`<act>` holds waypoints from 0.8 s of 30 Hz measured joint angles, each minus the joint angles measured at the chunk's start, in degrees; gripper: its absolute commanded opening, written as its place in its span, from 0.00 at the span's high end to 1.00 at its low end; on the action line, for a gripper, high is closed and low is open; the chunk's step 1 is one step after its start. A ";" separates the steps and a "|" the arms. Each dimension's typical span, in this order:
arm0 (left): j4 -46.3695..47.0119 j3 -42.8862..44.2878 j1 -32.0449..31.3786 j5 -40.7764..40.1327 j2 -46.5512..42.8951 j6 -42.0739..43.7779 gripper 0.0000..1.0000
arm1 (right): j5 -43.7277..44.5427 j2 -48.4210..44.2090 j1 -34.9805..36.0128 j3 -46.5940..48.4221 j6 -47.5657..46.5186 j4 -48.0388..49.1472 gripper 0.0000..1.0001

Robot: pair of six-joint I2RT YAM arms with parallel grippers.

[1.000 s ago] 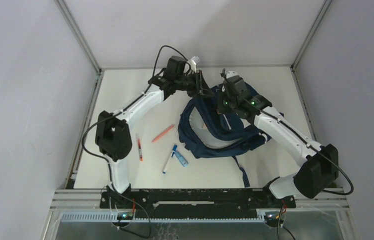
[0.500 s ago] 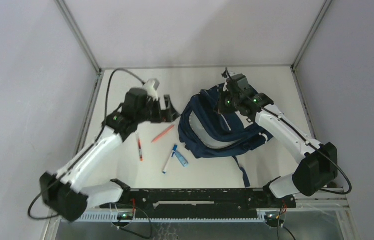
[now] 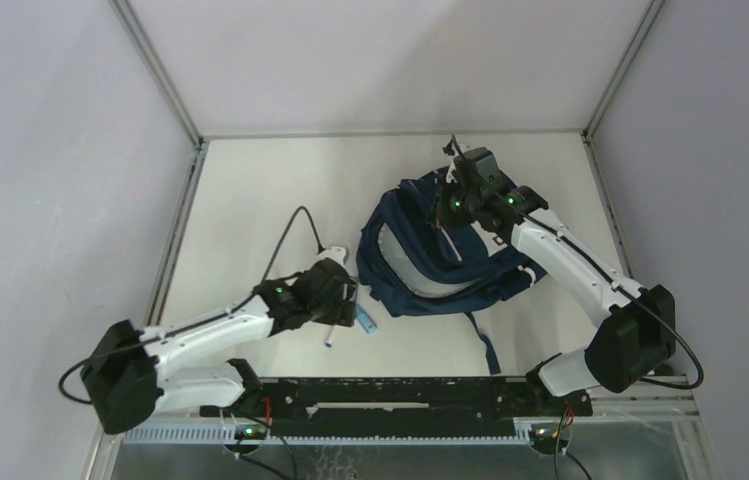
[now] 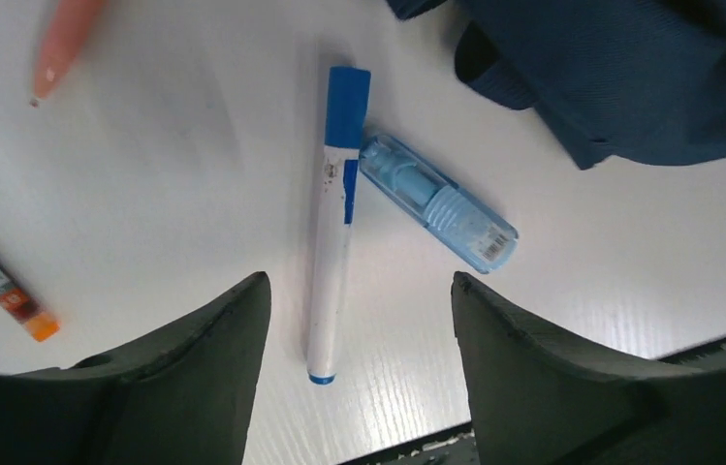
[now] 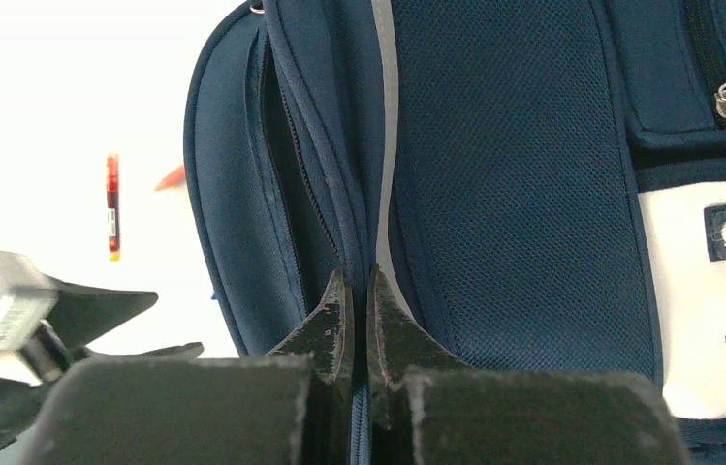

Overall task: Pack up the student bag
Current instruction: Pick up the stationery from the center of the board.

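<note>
Hovering low over the table (image 3: 250, 190), the left gripper (image 4: 359, 286) stands wide open and empty, its jaws straddling the blue-capped white marker (image 4: 331, 242), apparently lined up to pick it. A pale blue tube (image 4: 436, 203) touches the marker at its two o'clock, so a clean pinch looks tight. The student bag (image 3: 440, 265) lies at three o'clock of the table's middle. The right gripper (image 5: 354, 281), at the bag's twelve o'clock, is clamped shut on its zipper edge, likely holding the mouth open for loading.
</note>
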 measured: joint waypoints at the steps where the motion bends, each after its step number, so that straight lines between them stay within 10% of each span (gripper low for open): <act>1: 0.24 0.00 -1.05 -1.38 1.79 -1.03 0.31 | -0.02 0.00 0.00 0.00 0.00 0.00 1.00; 9: 1.70 0.35 -4.74 -7.02 15.15 -6.05 0.55 | 0.02 0.00 0.04 0.00 0.00 0.00 1.00; 16: 3.17 0.42 -4.74 -10.12 16.13 -7.80 0.97 | 0.28 0.00 0.33 0.00 -0.02 0.00 1.00; 24: -7.56 4.39 -3.63 -12.57 8.68 -7.82 1.00 | 0.59 0.00 0.63 0.00 -0.02 0.00 1.00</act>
